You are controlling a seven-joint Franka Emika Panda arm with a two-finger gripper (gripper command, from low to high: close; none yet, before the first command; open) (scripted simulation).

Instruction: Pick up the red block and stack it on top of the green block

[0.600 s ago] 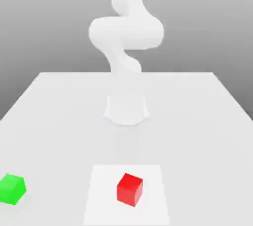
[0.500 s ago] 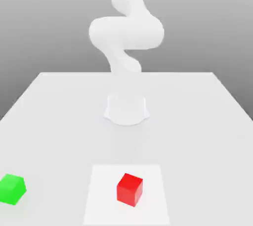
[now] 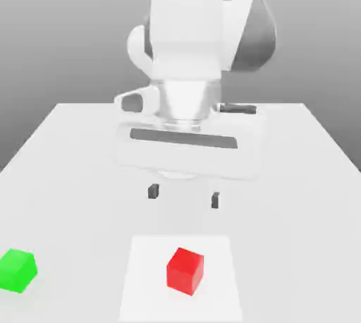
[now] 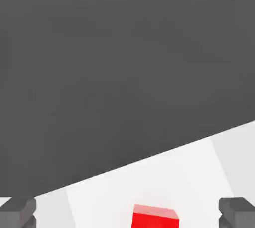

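Hovering wide open and empty, the white robot hand (image 3: 184, 196) shares both views with the glossy red cube (image 3: 185, 271); the exterior view alone adds the bright green cube (image 3: 17, 270), left

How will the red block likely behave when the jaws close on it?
Probably stiff: the red block shows straight edges and flat faces, no sag. Unlikely to roll, since it looks like a cube lying flat on the white square. It may twist as it's gripped, as it sits turned relative to that square's edges. Weight can't be judged.
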